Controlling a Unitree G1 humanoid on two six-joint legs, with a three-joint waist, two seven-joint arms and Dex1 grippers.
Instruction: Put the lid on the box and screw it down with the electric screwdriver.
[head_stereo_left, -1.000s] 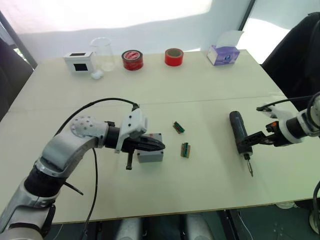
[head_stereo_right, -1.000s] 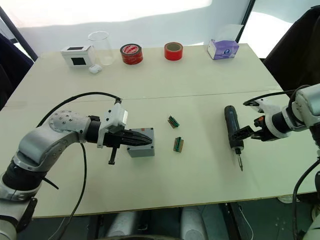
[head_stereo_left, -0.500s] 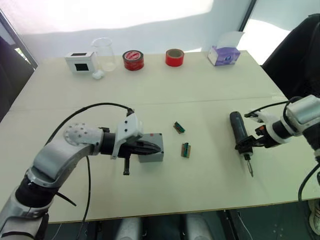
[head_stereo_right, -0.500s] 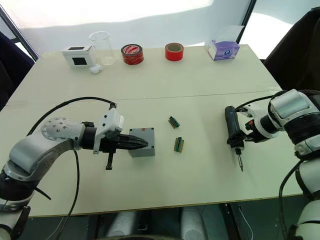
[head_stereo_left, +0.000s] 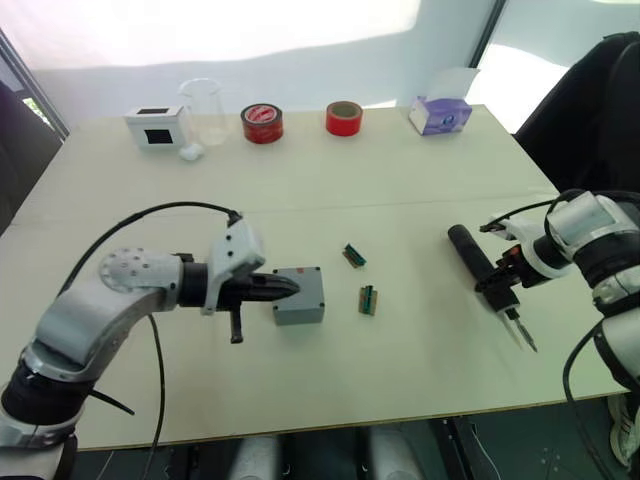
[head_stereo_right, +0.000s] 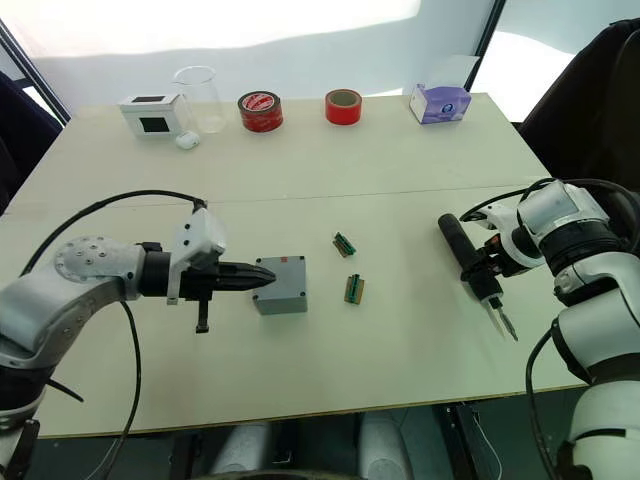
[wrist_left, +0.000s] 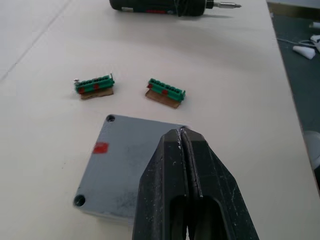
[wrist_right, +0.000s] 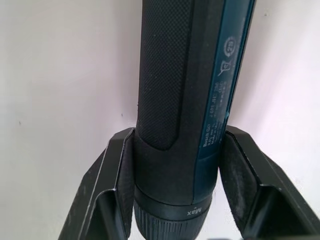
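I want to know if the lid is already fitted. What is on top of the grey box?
The grey box carries a flat grey lid with corner screw holes; whether they hold screws is unclear. The left gripper's shut fingers cover one corner.

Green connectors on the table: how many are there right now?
2. One green connector lies just right of the box, toward the table's middle; the other green connector lies nearer the front edge. None appear hidden.

We see a pale table (head_stereo_left: 400, 150), grey box (head_stereo_left: 299, 295), two green connectors (head_stereo_left: 362, 279), electric screwdriver (head_stereo_left: 478, 263), two tape rolls (head_stereo_left: 302, 120), glass beaker (head_stereo_left: 203, 108), white box (head_stereo_left: 155, 126), tissue box (head_stereo_left: 440, 113).
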